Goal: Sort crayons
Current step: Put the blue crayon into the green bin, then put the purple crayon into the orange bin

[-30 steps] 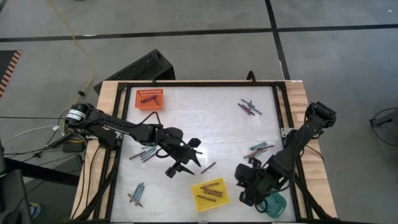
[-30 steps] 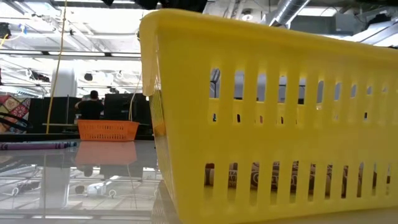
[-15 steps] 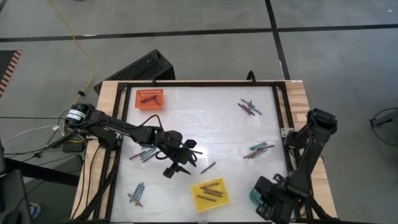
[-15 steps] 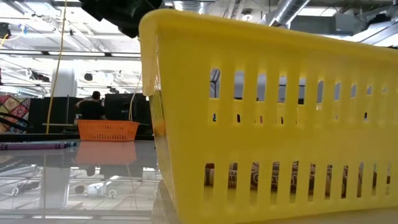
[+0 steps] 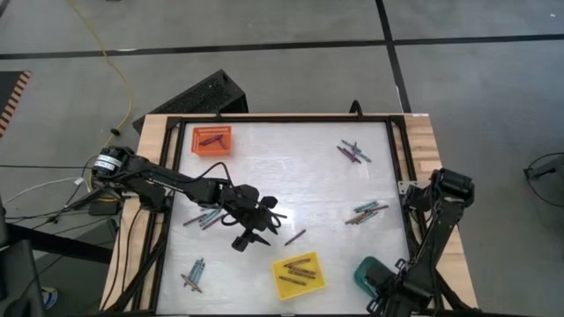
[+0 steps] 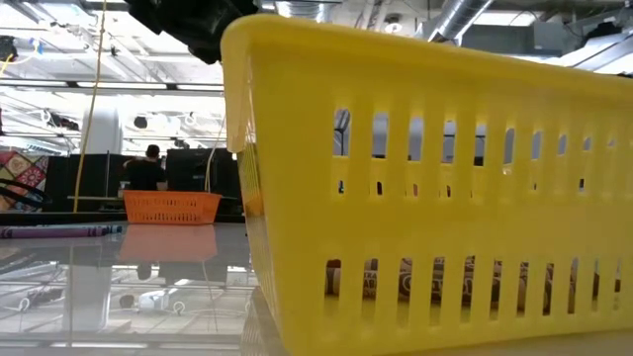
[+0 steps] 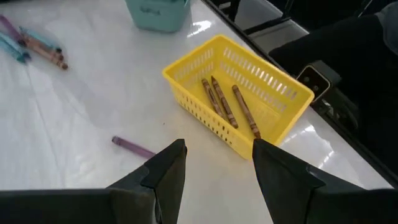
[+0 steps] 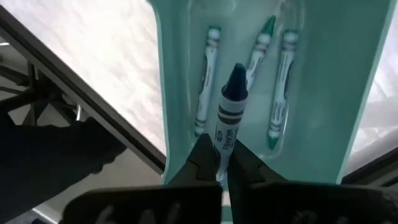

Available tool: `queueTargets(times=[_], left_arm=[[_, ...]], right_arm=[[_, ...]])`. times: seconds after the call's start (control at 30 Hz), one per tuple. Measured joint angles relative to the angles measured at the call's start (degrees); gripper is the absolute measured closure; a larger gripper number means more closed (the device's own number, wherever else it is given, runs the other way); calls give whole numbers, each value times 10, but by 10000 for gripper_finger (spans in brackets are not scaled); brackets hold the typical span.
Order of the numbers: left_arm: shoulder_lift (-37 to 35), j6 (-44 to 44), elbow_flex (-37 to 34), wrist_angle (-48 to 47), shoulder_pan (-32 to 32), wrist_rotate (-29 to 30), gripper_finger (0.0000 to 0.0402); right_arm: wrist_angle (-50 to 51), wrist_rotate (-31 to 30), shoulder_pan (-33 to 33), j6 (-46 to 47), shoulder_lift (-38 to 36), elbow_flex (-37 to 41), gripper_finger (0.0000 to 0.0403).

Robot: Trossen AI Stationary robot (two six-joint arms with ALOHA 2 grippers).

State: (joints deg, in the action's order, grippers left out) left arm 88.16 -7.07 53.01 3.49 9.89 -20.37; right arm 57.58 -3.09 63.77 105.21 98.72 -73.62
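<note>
Crayon-sorting at a white table, caught as both arms work. At the near right corner, the right gripper (image 8: 217,163) hangs directly over the teal plastic tray (image 8: 323,81), its two dark fingers pinched narrowly on the lower end of a dark blue paper-wrapped crayon (image 8: 229,115). The crayon points tip-first away from the fingers, its long axis running parallel to the three teal crayons (image 8: 245,84) already lying side by side in the tray below, so a release would likely drop it lengthwise among them.

Near the table's middle, the left gripper (image 7: 214,165) hovers with its fingers spread wide and nothing between them. A lone purple crayon (image 7: 132,147) lies flat on the table just beyond them, slightly to one side and crosswise to the gap, with the yellow slotted plastic basket (image 7: 186,106) of brown crayons just past it. That arm is clearly the nearer one to it.
</note>
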Motion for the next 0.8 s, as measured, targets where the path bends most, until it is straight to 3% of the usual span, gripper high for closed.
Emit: queueTargets(times=[0.3,0.8], left_arm=[[0,8,0,-103,0,1,228],[0,8,0,-185,0,82,228]], right_arm=[[3,2,0,4,-3,0,335],[43,-10,-5,-2,-9,-2,319]])
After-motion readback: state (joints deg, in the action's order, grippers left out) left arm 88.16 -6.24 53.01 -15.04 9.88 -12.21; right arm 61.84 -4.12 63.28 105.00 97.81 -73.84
